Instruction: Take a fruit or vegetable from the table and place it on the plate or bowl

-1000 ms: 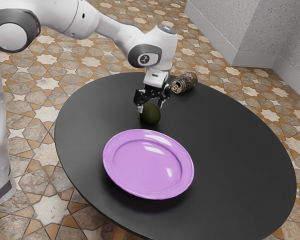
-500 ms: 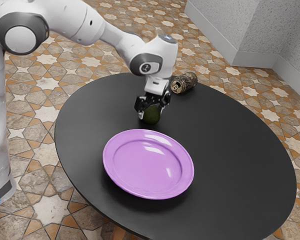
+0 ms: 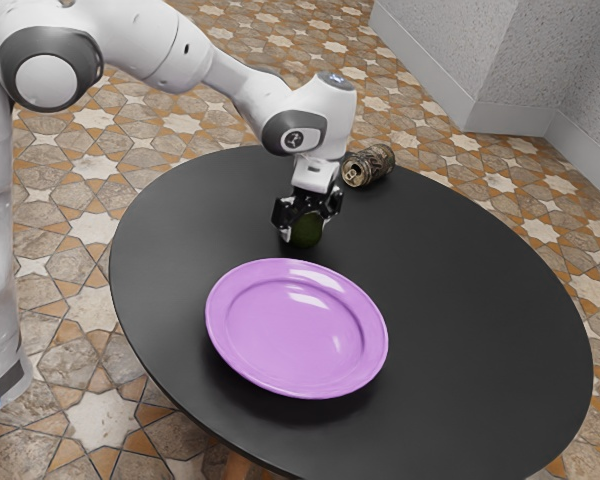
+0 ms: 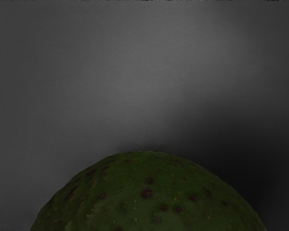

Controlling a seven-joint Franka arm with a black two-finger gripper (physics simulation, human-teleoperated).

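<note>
Avocado point(image 3: 306, 234) on table point(image 3: 480, 300), directly under hand point(image 3: 305, 222), near plate point(image 3: 296, 328)

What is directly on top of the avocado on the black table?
The gripper sits low over the avocado, covering its upper part in the exterior view. Its lower half shows, resting on the black table. Whether the hand touches the top is hidden.
</note>
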